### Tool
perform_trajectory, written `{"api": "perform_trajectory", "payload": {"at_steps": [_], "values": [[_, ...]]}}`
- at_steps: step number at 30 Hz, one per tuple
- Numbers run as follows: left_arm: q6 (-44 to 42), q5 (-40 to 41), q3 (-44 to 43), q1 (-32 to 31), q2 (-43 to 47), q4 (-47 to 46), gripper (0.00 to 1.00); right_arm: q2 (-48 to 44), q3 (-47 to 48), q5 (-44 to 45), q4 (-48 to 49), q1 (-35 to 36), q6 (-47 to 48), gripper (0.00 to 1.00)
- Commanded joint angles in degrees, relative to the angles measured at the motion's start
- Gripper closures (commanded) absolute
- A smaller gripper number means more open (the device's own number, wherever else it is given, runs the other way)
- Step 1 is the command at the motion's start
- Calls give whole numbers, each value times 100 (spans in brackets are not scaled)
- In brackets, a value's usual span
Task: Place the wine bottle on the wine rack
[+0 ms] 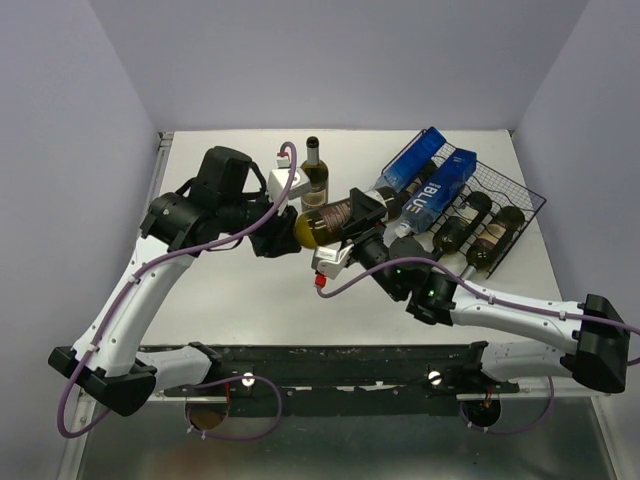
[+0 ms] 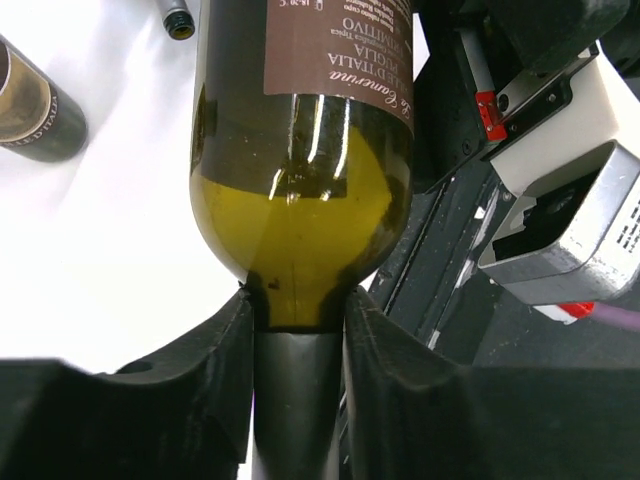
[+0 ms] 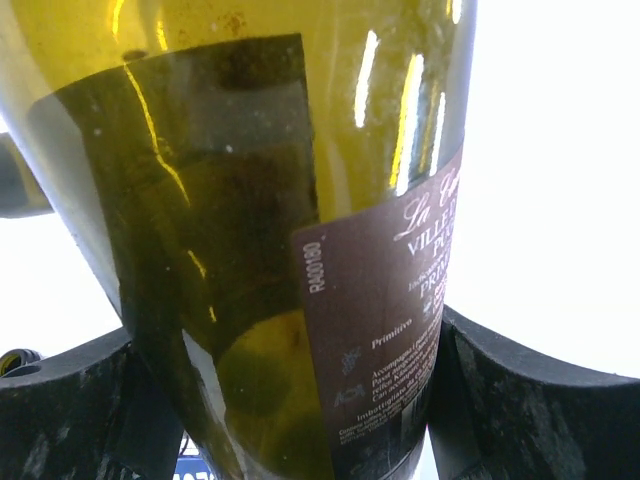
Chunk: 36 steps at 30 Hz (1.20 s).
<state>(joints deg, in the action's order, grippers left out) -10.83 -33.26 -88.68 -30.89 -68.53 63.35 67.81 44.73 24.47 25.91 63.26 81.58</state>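
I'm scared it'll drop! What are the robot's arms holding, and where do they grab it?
Both hold the wine bottle: the left end effector pinches its neck, the right end effector grips its labelled body.

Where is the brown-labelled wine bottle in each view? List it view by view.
Top external: wine bottle centre, between the arms.
Left wrist: wine bottle upper centre, neck towards the bottom edge.
Right wrist: wine bottle fills most of the picture.
Shared landmark: its brown label.
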Motion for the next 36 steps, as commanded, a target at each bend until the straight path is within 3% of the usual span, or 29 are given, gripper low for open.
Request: {"api": "perform_trajectory", "payload": {"at_steps": [1,2,4,6,11,16,18,20,22,23,25,28,29,36], "values": [[-33,346,-131,-101,-239,-51,67,-23,572,-83,1328,63,-362,99],[-59,329,-158,-118,-266,-8,65,-5,572,-65,1372,72,-371,99],[-138,346,-193,-153,-318,63,48,4,572,-47,1417,72,-362,99],[-244,355,-184,-232,-345,159,41,4,581,-39,1443,63,-371,99],[-411,451,-105,-382,-371,265,36,-57,554,14,1478,72,-397,99],[-367,592,-158,-409,-398,221,60,-101,537,23,1452,72,-441,99],[-358,671,-175,-400,-415,204,75,-128,519,14,1443,72,-467,99],[-323,759,-202,-409,-424,160,100,-163,493,-3,1426,72,-476,99],[-192,986,-228,-409,-415,29,100,-198,423,-21,1425,72,-433,99],[-122,1144,-254,-409,-398,-50,100,-233,362,-39,1452,72,-398,96],[89,1496,-333,-400,-415,-209,100,-303,238,-152,1487,63,-345,73],[291,1962,-553,-408,-494,-341,100,-409,80,-232,1364,63,-213,9],[388,2102,-640,-409,-503,-411,100,-453,10,-249,1381,72,-178,0],[994,2614,-1159,-312,-608,-833,100,-760,-114,-215,987,72,-81,0]]}}
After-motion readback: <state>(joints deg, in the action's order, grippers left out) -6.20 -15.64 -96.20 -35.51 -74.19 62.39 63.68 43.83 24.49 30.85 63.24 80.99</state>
